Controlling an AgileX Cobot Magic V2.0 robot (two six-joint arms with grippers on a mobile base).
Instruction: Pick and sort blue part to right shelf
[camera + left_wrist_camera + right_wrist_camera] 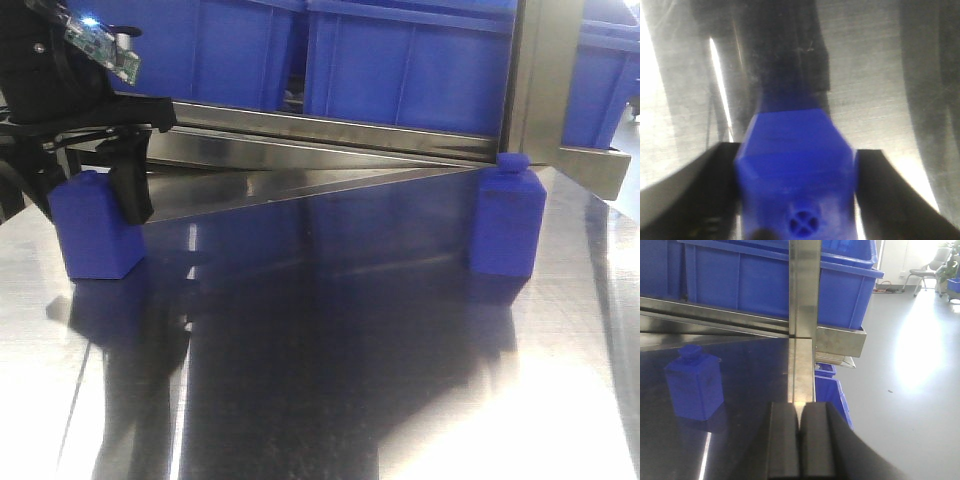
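Note:
A blue bottle-shaped part (95, 235) stands on the steel surface at the left. My left gripper (90, 212) straddles it, one black finger (130, 190) on each side. In the left wrist view the part (795, 170) fills the space between the fingers (880, 190), with thin slivers of light beside it, so the jaws stand open around it. A second blue part (507, 222) stands at the right by the shelf post; it also shows in the right wrist view (694, 385). My right gripper (800, 412) is shut and empty, near the post.
Large blue bins (400, 60) sit on a steel shelf rail behind the surface. An upright steel shelf post (802, 315) stands just ahead of the right gripper. More blue bins (832, 395) sit below on the floor at the right.

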